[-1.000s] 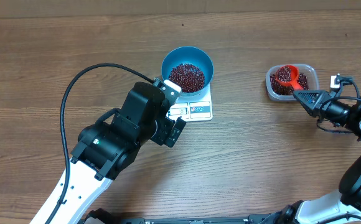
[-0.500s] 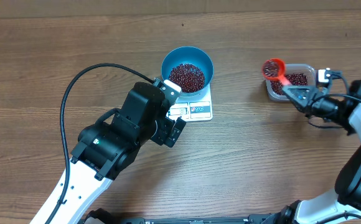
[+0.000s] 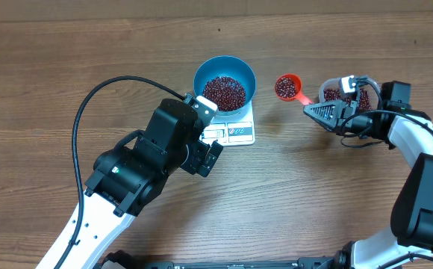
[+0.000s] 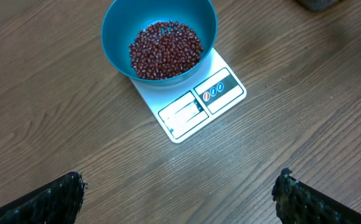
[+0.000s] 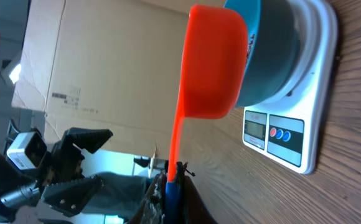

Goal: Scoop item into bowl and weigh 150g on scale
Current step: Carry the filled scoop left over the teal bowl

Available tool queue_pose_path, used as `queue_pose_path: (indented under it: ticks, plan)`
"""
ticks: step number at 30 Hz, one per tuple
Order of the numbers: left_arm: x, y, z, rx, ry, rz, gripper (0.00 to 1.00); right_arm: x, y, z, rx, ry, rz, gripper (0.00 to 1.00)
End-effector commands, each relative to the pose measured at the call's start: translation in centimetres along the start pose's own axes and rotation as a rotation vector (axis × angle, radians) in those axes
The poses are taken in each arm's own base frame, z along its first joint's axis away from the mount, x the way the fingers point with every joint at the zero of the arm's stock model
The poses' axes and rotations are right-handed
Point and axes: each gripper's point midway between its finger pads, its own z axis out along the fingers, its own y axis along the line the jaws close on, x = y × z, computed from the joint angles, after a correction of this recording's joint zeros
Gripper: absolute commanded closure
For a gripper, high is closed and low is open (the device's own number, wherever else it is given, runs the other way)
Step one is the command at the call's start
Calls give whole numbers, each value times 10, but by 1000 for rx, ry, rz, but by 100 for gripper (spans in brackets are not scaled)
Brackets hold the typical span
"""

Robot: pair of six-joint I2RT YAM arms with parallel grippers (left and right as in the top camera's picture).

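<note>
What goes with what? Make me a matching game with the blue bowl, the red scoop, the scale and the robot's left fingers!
Things:
1. blue bowl
2. red scoop
3. scale
4. left fingers

Clues:
A. wide open, holding nothing
B. held up in the air by the right fingers
C. round, sitting on top of another thing
D. white and flat, with buttons

Pairs: 1-C, 2-B, 3-D, 4-A

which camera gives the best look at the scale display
The left wrist view: the scale lies below it, its display and buttons unobstructed beside the bowl. Overhead, the left arm covers part of the display. The right wrist view shows the scale sideways and slanted, past the orange scoop.
</note>
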Motion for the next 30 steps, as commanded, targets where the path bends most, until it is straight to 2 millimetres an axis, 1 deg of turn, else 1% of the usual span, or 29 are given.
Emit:
queue_pose_path:
  ticks: [1,5,9,19,25,30]
  plan:
    - [1,-1,3,10,8,13,1,3,5,10,-35,28,11,96]
    - [1,-1,3,10,8,12,0,0,8,20,-41,51,4,96]
    - [1,-1,3,10,8,13,1,-3,4,33,-3,68,13,96]
    - [1,-1,3,10,8,13,0,-6,5,64,43,101,-39,96]
    - [1,-1,3,10,8,13,0,-10,-1,86,110,93,-154,96]
    - [1,-1,3,10,8,12,1,-21,-10,104,208,60,-357,96]
